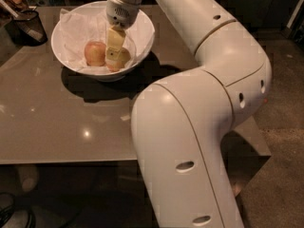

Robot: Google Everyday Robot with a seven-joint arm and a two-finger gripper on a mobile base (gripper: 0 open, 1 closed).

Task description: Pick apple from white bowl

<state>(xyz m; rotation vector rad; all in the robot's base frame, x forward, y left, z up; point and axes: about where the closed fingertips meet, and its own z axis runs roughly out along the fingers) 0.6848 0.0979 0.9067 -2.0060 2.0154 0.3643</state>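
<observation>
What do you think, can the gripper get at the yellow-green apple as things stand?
Probably yes: the gripper hangs inside the white bowl, right over the apple, with nothing between them. The redder apple lies beside it, seemingly clear.

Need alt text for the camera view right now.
The arm's tool reaches down into the white bowl at the yellow-green apple, with a redder apple beside it. The bowl sits on a tan table, near a dark cup.

Gripper (114,57) in bowl (144,23) beside redder apple (95,53)
</observation>
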